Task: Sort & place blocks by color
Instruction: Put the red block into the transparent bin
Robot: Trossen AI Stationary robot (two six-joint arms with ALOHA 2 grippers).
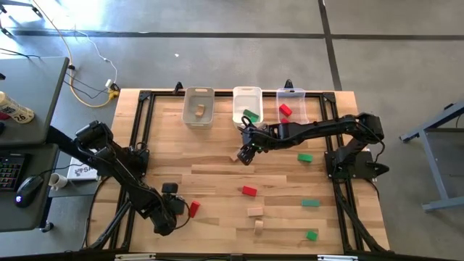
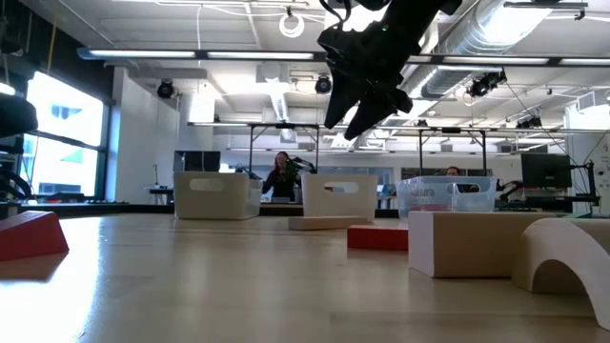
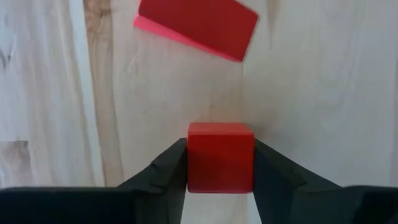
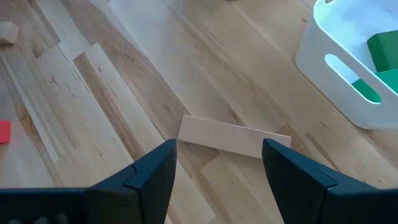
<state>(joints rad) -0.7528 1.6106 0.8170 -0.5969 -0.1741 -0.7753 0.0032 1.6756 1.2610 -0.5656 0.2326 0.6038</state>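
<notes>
My left gripper stands near the table's front left corner, pointing down and shut on a small red cube. Just beyond it a second red block lies flat on the wood; in the high view that block shows beside the gripper, which hides the cube. My right gripper hangs open above a flat tan plank in front of the white bin. One finger stands over each side of the plank, clear of it. My left gripper pinches the red cube by two opposite side faces between its two fingers. The fingers come from above, pointing steeply down. The cube sits square and upright between them; whether it is on the table top or just above it, I cannot tell.
Three bins line the far edge: one with a tan block, the white one with a green block, a clear one with two red blocks. Loose blocks lie right of centre: red, green, tan.
</notes>
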